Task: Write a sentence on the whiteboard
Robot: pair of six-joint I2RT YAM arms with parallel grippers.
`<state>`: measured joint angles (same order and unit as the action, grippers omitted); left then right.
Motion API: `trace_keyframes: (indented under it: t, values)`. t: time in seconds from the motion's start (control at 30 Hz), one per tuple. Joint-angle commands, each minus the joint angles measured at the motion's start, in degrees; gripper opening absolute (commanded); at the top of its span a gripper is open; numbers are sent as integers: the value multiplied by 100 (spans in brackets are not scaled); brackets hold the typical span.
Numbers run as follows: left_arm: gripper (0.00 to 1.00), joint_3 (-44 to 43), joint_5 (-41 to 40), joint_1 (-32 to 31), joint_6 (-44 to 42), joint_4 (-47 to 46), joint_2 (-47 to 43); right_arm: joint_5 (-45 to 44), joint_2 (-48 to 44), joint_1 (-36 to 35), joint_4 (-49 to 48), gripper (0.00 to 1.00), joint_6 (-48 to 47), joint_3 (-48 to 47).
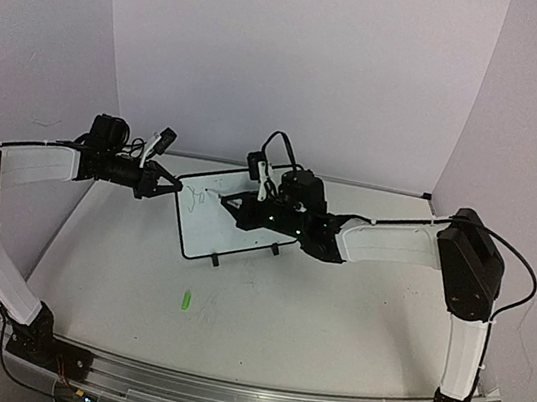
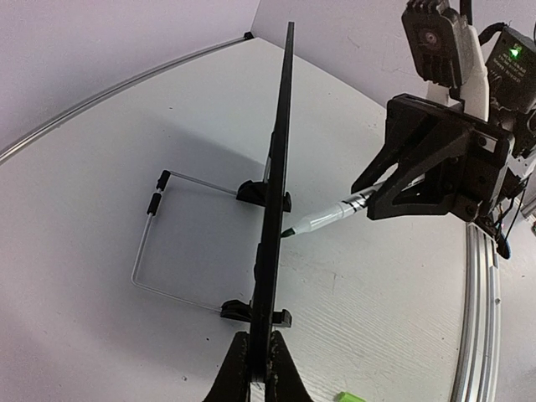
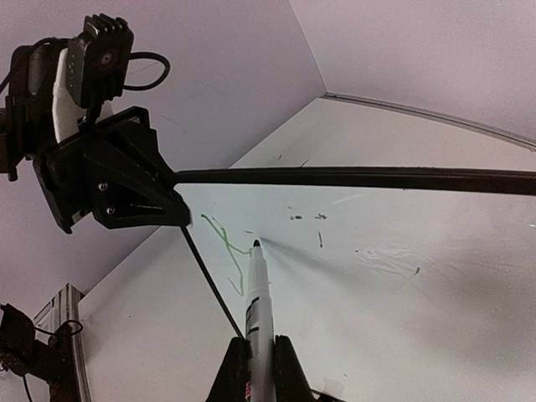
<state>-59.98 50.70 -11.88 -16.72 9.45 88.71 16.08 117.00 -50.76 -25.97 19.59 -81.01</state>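
Bracing the whiteboard [image 1: 206,227] upright on the worktop [image 1: 312,319] with the left claw [image 2: 260,368], pinched shut on the frame at the board's 9 o'clock end. Stands just past mid-worktop in the top view, at 12 o'clock from the gap between the two bases, long axis running 9 to 3 o'clock, white face turned toward 6 o'clock. Clamps a green marker [image 3: 258,293] in the right claw [image 3: 255,373], closed tight round the barrel, and reaches in from about 4 o'clock so that the pen meets the face fairly steeply. Appears to rest the tip on the board, just beside the 3 o'clock end of the sentence [image 3: 224,240], as yet only a short green scrawl close to the left claw. Shows the rest of the face toward 3 o'clock blank but for a few faint dark specks. Calls, by that reading, for a drag of the tip along the long axis toward 3 o'clock, away from the left claw. Puts the writing on the right arm alone, with the left only resisting the push. Leaves a small green cap [image 1: 186,300] loose on the worktop at 6 o'clock of the board, well apart.
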Motion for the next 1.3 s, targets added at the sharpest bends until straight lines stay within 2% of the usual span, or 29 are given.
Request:
trace_keyframes:
  t: [0.0, 0.8, 1.27]
  values:
    - [0, -139, -322, 15, -171, 281, 153, -171, 84, 27, -33, 0, 49, -177]
    - [0, -150, -332, 15, -178, 309, 121, -435, -71, 96, 22, 0, 203, 285]
    - [0, -147, -332, 11, -176, 312, 113, 7, -525, 98, -373, 0, 214, 507]
